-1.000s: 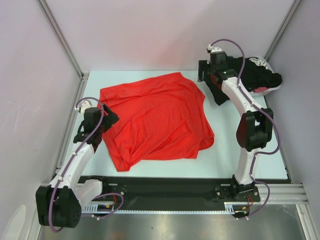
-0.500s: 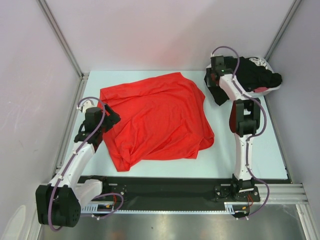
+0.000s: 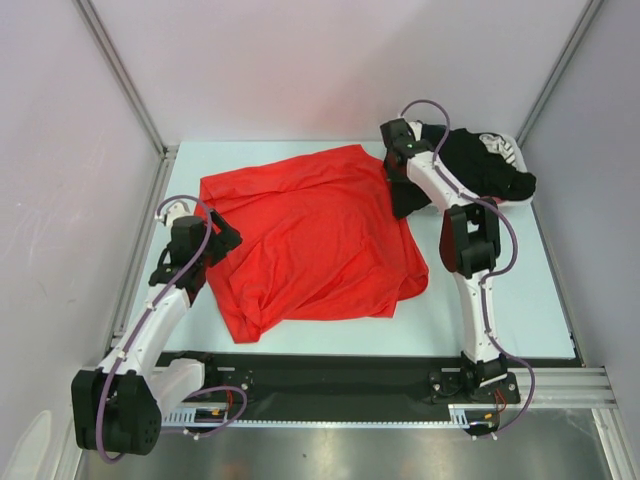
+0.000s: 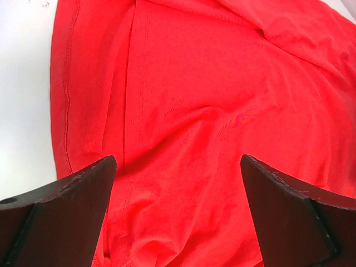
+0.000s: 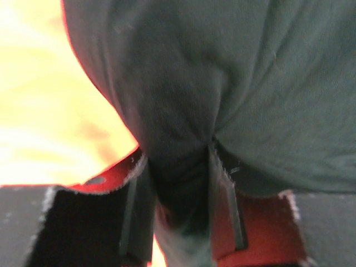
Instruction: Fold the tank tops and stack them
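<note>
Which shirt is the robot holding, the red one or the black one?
The soft black fabric tank top, pinched in the right hand. The bright red fabric tank top lies loose, ungrasped, beneath the open left hand.

black top (image 5: 233, 83) blurred, basket (image 3: 507, 146) mostly covered

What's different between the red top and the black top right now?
The red tank top lies spread wide on the table; the black tank top is bunched over the white basket. The red one is free, the open left gripper hovering above it; the black one has a fold pinched in the right gripper. Both are plain, thin fabric.
</note>
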